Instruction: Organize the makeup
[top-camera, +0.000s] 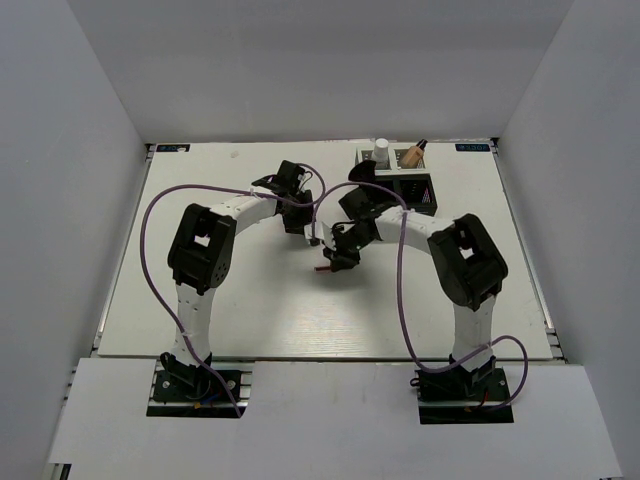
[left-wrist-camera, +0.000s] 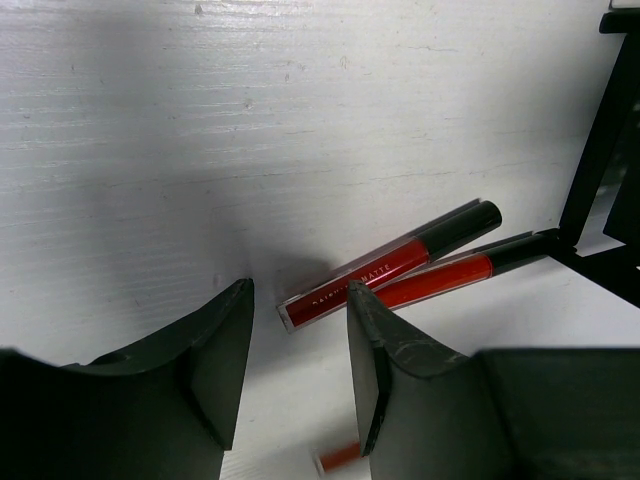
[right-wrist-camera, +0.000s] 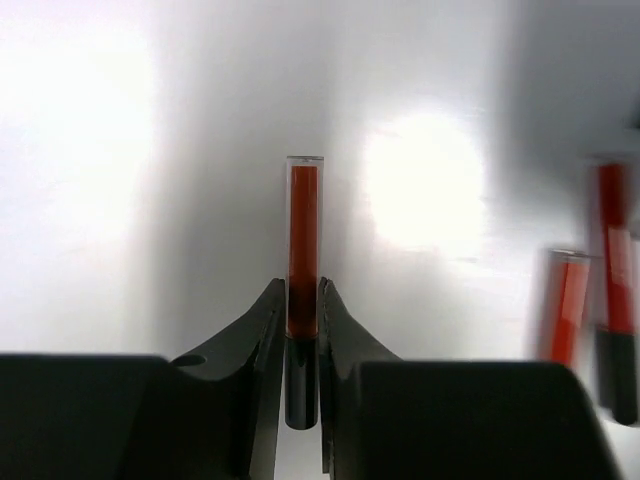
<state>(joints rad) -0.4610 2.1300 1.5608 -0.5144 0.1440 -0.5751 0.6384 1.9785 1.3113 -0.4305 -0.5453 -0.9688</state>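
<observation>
My right gripper (right-wrist-camera: 301, 290) is shut on a slim red pencil-like tube (right-wrist-camera: 302, 235), gripping it where the red body meets the black cap; it shows in the top view (top-camera: 326, 268) near the table's middle. Two more red tubes lie to its right (right-wrist-camera: 565, 305) (right-wrist-camera: 614, 265). My left gripper (left-wrist-camera: 300, 292) is open and empty just above the table, close behind two red black-capped tubes (left-wrist-camera: 385, 268) (left-wrist-camera: 450, 276). A red tube end (left-wrist-camera: 340, 458) shows low between its fingers. In the top view the left gripper (top-camera: 311, 236) is just left of the right gripper (top-camera: 337, 256).
A black mesh compartment box (top-camera: 416, 190) stands at the back right, holding a white-capped bottle (top-camera: 380, 152) and a tan dark-capped bottle (top-camera: 412, 156). A black part (left-wrist-camera: 600, 150) fills the right edge of the left wrist view. Purple cables loop over both arms.
</observation>
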